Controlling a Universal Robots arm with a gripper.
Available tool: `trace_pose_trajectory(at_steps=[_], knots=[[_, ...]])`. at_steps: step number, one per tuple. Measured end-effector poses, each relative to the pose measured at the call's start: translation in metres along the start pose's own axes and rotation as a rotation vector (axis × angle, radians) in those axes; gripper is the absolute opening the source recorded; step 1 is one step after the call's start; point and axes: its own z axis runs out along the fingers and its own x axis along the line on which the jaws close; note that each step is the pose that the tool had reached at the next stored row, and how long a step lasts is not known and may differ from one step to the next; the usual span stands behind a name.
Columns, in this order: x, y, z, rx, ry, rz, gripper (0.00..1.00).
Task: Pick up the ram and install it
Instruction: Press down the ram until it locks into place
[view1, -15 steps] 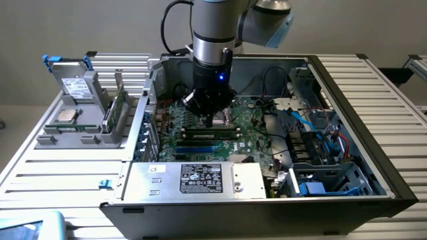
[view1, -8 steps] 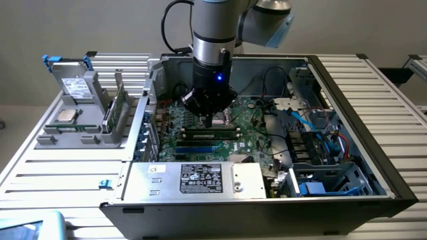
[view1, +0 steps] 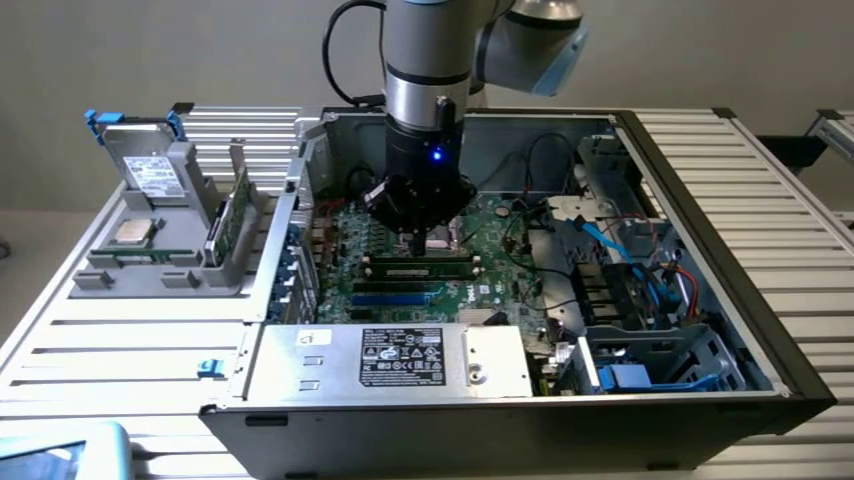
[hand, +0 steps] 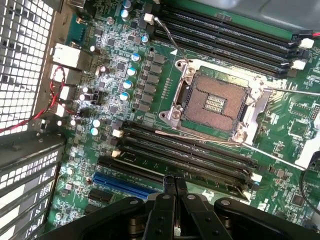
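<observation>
Black hand (hand: 174, 183), fingers pressed shut and holding nothing, hovers over the motherboard (hand: 165, 100) memory slots (hand: 190, 155).

The hand (view1: 424, 240) hides part of the ram (view1: 424, 266).

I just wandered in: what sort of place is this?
Probably a robotics lab or test bench for computer assembly: an open computer case lies on a slatted metal table, with a robot arm's gripper over its motherboard.

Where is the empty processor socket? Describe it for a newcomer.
Look inside the open computer case at the green motherboard. Between two banks of long black slots sits the socket, the only square, silver-framed recess among narrow strips.
</observation>
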Motion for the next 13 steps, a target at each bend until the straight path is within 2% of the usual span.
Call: trace_pose_trajectory(at_steps=[5, 13], knots=[[-0.0001, 0.0001, 0.0001, 0.0033, -0.0085, 0.045, 0.11], [0.0000, 0.0001, 0.0000, 0.0011, -0.0102, 0.140, 0.11]])
